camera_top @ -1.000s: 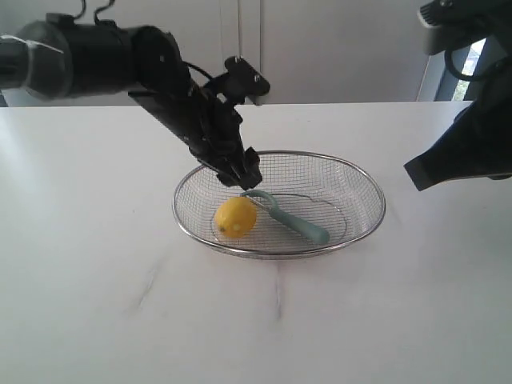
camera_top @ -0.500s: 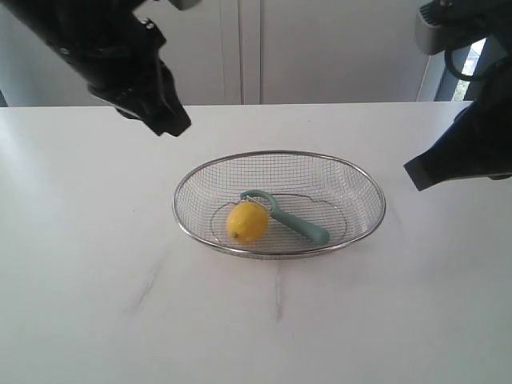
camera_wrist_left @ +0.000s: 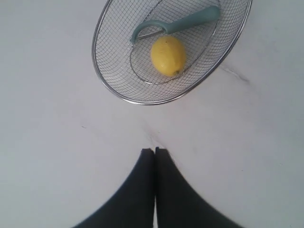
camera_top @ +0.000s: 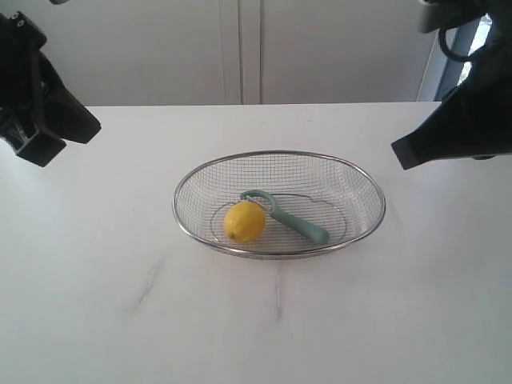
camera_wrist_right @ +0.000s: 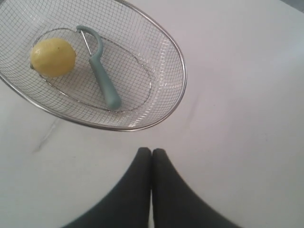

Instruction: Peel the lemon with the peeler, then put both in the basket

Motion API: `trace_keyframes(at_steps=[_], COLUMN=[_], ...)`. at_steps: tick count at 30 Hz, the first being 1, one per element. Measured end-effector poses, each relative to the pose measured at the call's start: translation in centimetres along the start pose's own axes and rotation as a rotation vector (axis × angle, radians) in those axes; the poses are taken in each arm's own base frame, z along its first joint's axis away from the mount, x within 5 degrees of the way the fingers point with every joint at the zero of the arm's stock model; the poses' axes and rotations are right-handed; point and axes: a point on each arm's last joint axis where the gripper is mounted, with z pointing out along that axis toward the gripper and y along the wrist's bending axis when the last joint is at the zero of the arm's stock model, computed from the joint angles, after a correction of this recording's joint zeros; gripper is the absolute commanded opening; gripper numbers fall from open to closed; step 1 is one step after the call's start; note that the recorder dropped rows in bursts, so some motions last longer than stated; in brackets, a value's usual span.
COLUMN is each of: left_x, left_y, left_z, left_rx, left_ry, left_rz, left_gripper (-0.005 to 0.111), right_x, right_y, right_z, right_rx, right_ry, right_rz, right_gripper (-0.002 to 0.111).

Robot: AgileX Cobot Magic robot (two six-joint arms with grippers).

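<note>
The yellow lemon (camera_top: 244, 222) lies in the wire mesh basket (camera_top: 362, 186) at mid-table, touching the hooked head of the teal peeler (camera_top: 294, 222), whose handle points to the right. Both also show in the left wrist view, lemon (camera_wrist_left: 168, 55) and peeler (camera_wrist_left: 178, 24), and in the right wrist view, lemon (camera_wrist_right: 52, 57) and peeler (camera_wrist_right: 101, 76). My left gripper (camera_wrist_left: 154, 151) is shut and empty, high over bare table left of the basket (camera_wrist_left: 104, 72). My right gripper (camera_wrist_right: 151, 151) is shut and empty, raised to the right of the basket (camera_wrist_right: 176, 61).
The white table top (camera_top: 256, 320) carries faint grey veins. A white cabinet wall (camera_top: 240, 48) stands behind the far edge. The left arm's dark body (camera_top: 36, 112) hangs at the left border, the right arm's (camera_top: 456, 132) at the right border.
The left arm has pulled up and far to the left, away from the basket. The lemon rolled slightly right against the peeler head, then settled. The right arm shifted only slightly.
</note>
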Motion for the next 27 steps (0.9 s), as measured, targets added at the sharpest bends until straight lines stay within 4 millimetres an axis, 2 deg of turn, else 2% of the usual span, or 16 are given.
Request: trace_keyframes(at_steps=[27], left_x=[-0.01], left_y=[0.01], left_z=[-0.2], left_rx=[-0.008], left_ry=[-0.008], left_rz=[0.003], left_gripper=[0.0], right_x=[-0.23], right_y=[0.04], right_z=[0.0], right_rx=[-0.004], right_ry=[-0.025], right_rz=[0.002], right_gripper=[0.0])
